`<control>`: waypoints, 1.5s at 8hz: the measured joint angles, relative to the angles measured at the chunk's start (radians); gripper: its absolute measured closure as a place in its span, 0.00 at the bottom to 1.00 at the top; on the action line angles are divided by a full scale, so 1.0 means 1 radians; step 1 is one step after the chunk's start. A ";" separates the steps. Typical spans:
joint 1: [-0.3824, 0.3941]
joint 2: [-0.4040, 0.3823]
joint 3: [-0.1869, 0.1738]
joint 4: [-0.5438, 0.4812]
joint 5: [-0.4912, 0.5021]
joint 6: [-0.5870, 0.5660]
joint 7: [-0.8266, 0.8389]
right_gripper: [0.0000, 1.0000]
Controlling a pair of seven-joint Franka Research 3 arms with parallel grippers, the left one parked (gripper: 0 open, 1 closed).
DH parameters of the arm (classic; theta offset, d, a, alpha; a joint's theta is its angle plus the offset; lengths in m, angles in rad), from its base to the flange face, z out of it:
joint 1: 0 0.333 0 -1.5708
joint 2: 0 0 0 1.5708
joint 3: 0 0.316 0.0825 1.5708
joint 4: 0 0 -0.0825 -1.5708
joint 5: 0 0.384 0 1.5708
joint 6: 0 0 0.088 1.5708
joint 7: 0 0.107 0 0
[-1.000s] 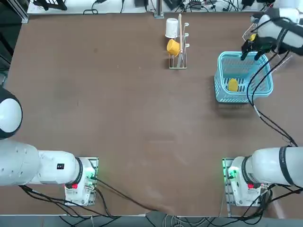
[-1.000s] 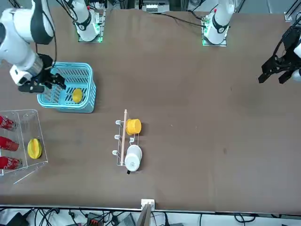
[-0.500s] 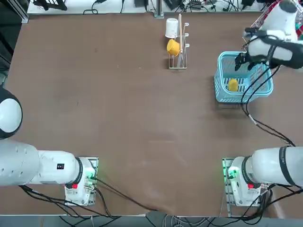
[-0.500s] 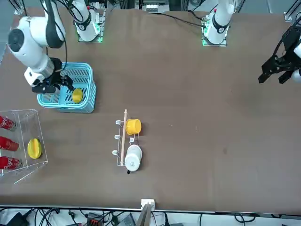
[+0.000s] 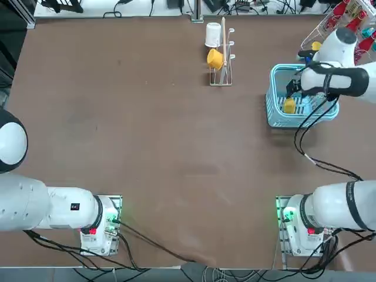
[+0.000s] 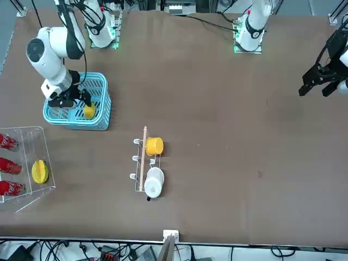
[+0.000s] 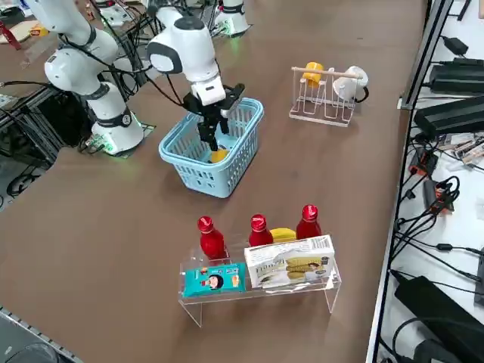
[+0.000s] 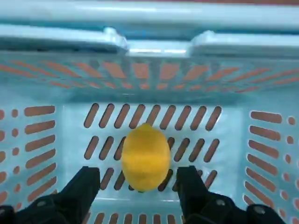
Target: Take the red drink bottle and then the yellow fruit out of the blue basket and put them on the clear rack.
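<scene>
The blue basket point(image 5: 276, 117) point(image 6: 81, 122) point(image 7: 200, 178) stands at the far right of the table. The yellow fruit point(image 5: 289, 106) point(image 6: 88, 111) point(image 7: 219, 156) point(image 8: 145, 156) lies alone on its slotted floor. My right gripper point(image 5: 292, 94) point(image 6: 76, 100) point(image 7: 208, 140) point(image 8: 140, 186) hangs inside the basket, open, its fingers still above the fruit without touching it. Behind the basket, the clear rack point(image 5: 329, 23) point(image 6: 32, 136) point(image 7: 261, 291) carries three red drink bottles point(image 6: 9, 165) point(image 7: 259, 229) standing in a row. No bottle is in the basket.
A larger yellow fruit point(image 6: 39, 171) point(image 7: 283, 234) and two small boxes point(image 7: 291, 261) also sit on the rack. A thin cup stand point(image 5: 222, 56) point(image 7: 321, 94) with a yellow cup point(image 5: 215, 58) and a white cup point(image 5: 213, 34) stands at the table's far middle.
My right gripper has come down into the basket, ending over the yellow fruit. It stayed open throughout.
</scene>
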 joint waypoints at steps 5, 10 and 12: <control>0.000 0.105 0.000 -0.058 0.000 0.229 0.000 0.00; 0.000 0.172 0.000 -0.060 0.000 0.304 0.000 0.00; 0.000 0.183 0.000 -0.062 0.000 0.304 0.000 0.02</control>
